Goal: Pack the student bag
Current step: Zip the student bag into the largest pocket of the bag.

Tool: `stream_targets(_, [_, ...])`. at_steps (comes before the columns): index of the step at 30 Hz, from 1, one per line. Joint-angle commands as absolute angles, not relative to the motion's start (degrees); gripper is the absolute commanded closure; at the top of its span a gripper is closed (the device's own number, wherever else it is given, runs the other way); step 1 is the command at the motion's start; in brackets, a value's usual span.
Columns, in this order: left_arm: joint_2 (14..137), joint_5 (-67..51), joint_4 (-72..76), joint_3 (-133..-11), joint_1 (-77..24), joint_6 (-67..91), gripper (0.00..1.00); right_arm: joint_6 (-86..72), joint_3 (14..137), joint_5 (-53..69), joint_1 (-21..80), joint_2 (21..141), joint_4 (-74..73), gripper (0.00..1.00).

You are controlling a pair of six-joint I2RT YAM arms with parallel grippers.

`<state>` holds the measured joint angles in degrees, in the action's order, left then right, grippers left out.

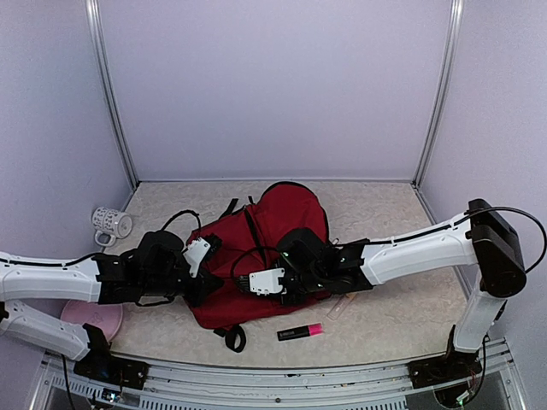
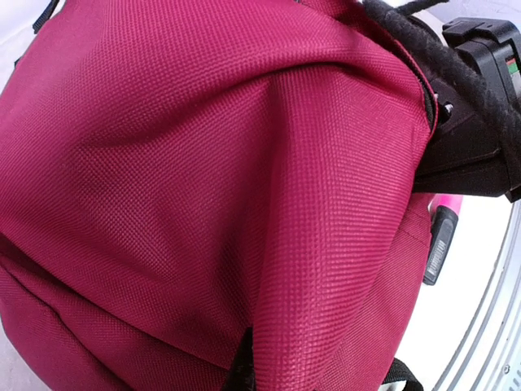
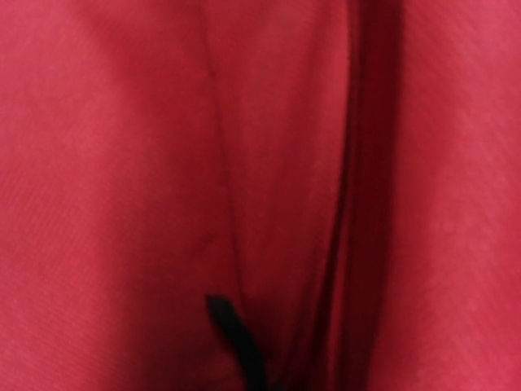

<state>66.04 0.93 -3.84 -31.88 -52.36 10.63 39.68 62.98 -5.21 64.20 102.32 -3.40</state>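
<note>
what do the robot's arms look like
Both the left arm and right arm have smooth white tubular links joined by chunky black joints and black wrists. Thin black cables loop along them, and a small white box sits at each wrist.

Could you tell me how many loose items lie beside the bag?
4: mug far left; pink plate near left; pink marker in front of the bag; pale stick at its right. More may be hidden.
</note>
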Motion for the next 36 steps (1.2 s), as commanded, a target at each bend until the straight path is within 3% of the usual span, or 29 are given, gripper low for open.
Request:
stream_targets(1, [64.08,0.25,-2.62,-31.4,-52.38,11.84,1.0,36.14,64.38,-6.06,64.25,100.32,-5.41,1.0])
stream_targets(20, [61.81,4.05,-4.29,-31.0,-51.36,12.75,1.0,9.87,43.2,19.54,45.59,77.81,2.73,1.0])
stream_targets(26, [60.76,0.1,-2.07,-31.11,-52.34,13.72,1.0,5.34,40.06,19.66,43.96,76.49,4.47,1.0])
stream_targets(36, [55.73,3.17,-5.19,-29.65,-51.33,14.67,1.0,-6.17,37.71,25.99,28.21,78.81,12.98,1.0])
